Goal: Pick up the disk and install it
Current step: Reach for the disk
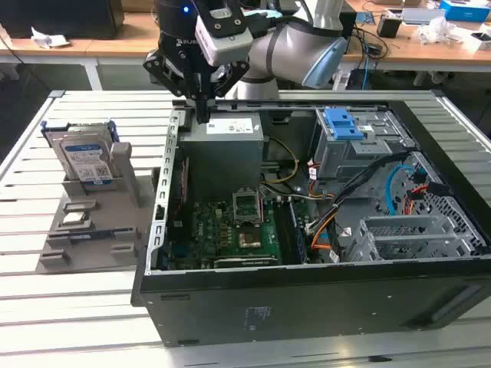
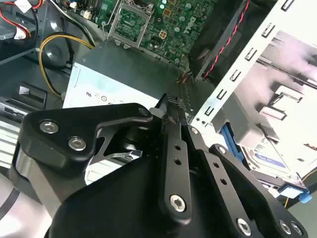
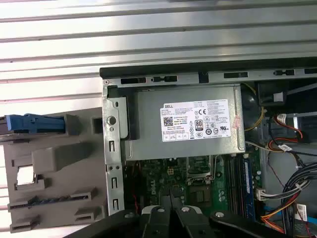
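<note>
The jaws are pressed together with nothing between them. They hang just above the grey power-supply box, at one corner of the open computer case. The disk stands upright, label showing, in a grey holder on the slatted bench. It is outside the case and well apart from the jaws, with the case's side wall between them.

The arm is chunky silver-grey tubes with light-blue joint caps — the gripper is matte black linkage, silver hex screws at the pivots, whitish box mounted above.
</note>
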Controlling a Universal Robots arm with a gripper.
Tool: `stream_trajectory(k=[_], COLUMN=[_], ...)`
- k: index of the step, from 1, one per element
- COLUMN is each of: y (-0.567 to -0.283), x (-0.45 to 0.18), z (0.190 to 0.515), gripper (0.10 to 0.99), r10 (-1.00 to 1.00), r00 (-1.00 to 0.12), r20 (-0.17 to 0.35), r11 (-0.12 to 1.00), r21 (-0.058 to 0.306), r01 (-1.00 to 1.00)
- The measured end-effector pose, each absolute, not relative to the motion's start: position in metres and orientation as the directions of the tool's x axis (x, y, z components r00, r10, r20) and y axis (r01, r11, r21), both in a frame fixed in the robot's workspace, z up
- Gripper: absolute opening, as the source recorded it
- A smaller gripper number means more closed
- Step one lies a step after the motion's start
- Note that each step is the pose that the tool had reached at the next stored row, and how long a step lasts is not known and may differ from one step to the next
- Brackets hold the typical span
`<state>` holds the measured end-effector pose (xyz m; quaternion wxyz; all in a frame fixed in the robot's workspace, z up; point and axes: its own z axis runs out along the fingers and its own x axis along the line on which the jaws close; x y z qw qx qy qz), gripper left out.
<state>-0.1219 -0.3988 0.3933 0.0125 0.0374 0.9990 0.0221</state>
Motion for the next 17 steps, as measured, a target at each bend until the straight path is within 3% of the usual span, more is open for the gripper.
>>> stream_trajectory(k=[17], y=[-0.399], x=[-0.149], z=[0.393], gripper=[0.106], r10=[0.075], r00=[-0.997], r20=[-0.023], r11=[0.996], r21=[0.045], r01=[0.074])
